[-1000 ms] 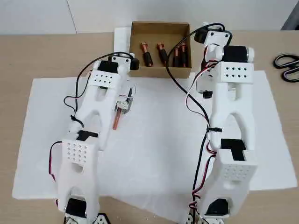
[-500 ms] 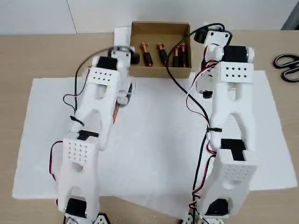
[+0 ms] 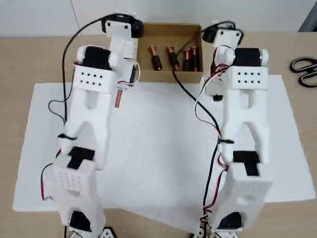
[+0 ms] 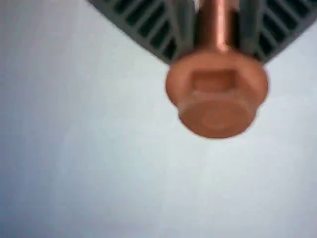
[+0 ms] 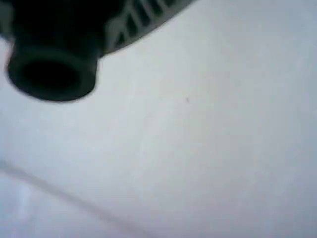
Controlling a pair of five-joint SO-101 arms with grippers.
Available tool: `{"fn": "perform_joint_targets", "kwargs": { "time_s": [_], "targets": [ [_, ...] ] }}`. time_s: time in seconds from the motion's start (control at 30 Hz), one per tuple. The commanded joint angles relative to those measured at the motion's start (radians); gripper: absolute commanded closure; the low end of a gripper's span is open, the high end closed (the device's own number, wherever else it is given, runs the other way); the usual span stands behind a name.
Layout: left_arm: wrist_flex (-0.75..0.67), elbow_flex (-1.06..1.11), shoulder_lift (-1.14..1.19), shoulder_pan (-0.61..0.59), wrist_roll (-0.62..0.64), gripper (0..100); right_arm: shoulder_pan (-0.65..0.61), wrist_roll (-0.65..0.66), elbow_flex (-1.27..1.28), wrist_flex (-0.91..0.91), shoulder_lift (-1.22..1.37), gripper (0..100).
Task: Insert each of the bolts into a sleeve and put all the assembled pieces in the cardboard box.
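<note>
Tan desk (image 3: pixel 29 54) under a white sheet (image 3: pixel 163 144); cardboard box (image 3: pixel 171 76) at back holds four assembled pieces (image 3: pixel 172 57). Left pincer (image 4: pixel 216 25) clamps a copper bolt (image 4: pixel 216 94), right pincer (image 5: pixel 64 20) grips a black sleeve (image 5: pixel 52 74), seemingly ready for joining.

Cardboard box (image 3: pixel 163 77) at table (image 3: pixel 29 59) far edge holds four assembled pieces (image 3: pixel 172 57); sheet (image 3: pixel 163 148) before it, bolt (image 3: pixel 119 96) above the sheet near the box's left-front corner, scissors (image 3: pixel 304 70) far right.

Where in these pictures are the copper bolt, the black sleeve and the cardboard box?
copper bolt (image 4: pixel 216 96): left wrist view, on its hexagonal head.
black sleeve (image 5: pixel 54 95): right wrist view, on its wall at the open end.
cardboard box (image 3: pixel 158 76): high view, on its near wall.
</note>
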Motion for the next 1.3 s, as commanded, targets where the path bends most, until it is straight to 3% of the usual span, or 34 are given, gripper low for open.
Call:
{"fn": "perform_joint_targets", "kwargs": {
  "time_s": [0.0, 0.2, 0.47, 0.83, 1.03, 1.27],
  "targets": [
    [0.014, 0.031, -0.135, -0.002, 0.005, 100, -0.033, 0.008, -0.029, 0.01, -0.234, 99.5],
    [0.014, 0.154, -0.206, 0.0, 0.005, 100, -0.114, 0.014, -0.029, 0.001, -0.547, 99.5],
    [0.014, 0.251, -0.272, -0.003, 0.003, 100, -0.122, 0.014, 0.046, 0.004, -0.834, 99.5],
    [0.012, 0.257, -0.494, 0.003, 0.006, 100, -0.12, 0.012, 0.566, -0.013, -1.319, 99.4],
    [-0.009, 0.252, -0.606, -0.002, 0.155, 100, -0.122, 0.003, 0.867, -0.122, -1.583, 99.4],
    [-0.008, 0.255, -0.756, -0.002, 0.172, 100, -0.12, 0.003, 1.28, -0.28, -1.896, 99.4]
  ]
}}
